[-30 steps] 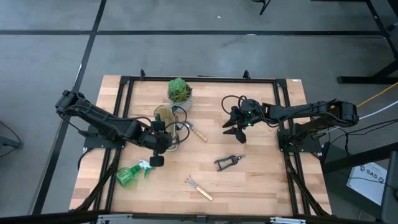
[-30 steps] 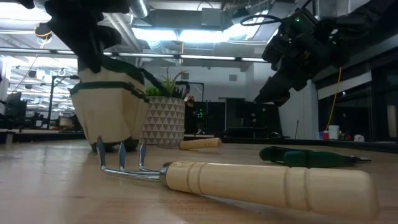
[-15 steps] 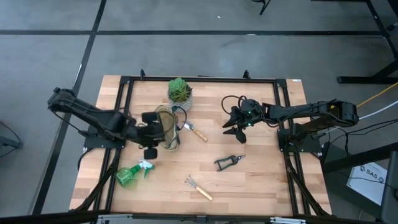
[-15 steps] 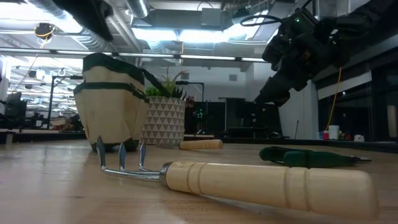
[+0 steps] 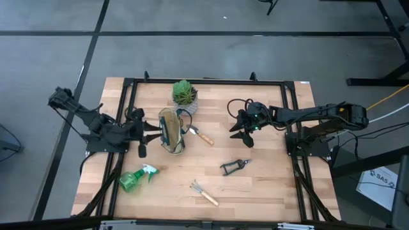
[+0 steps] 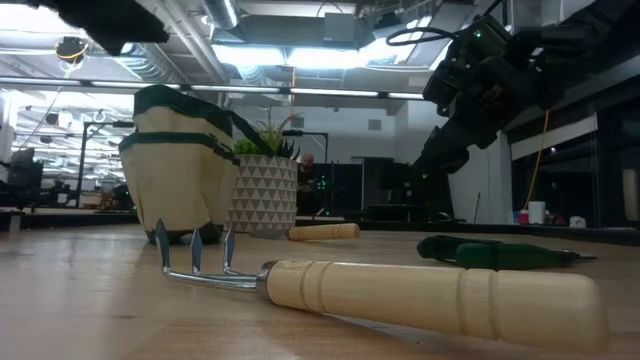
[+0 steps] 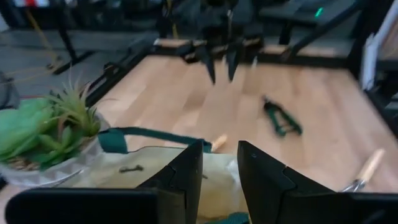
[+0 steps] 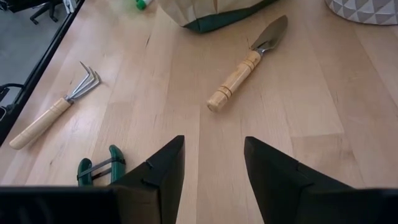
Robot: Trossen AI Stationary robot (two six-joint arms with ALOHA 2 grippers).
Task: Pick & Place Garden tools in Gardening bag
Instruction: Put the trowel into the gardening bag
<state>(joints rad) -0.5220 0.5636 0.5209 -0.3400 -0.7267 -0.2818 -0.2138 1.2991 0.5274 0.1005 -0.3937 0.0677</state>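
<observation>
The cream canvas bag with dark green trim (image 5: 171,131) stands just beyond the left claw (image 5: 149,133), whose fingers gape slightly, holding nothing. The right claw (image 5: 242,136) hangs part-open, empty, above bare table.

One gardening bag (image 5: 170,131), one trowel (image 5: 200,135), one pruning shears (image 5: 234,166), one mini rake (image 5: 204,193), one spray bottle (image 5: 134,178), one potted plant (image 5: 185,95), two arms.

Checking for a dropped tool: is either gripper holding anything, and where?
Nothing held: left gripper open beside the bag; right gripper open above the table.
</observation>
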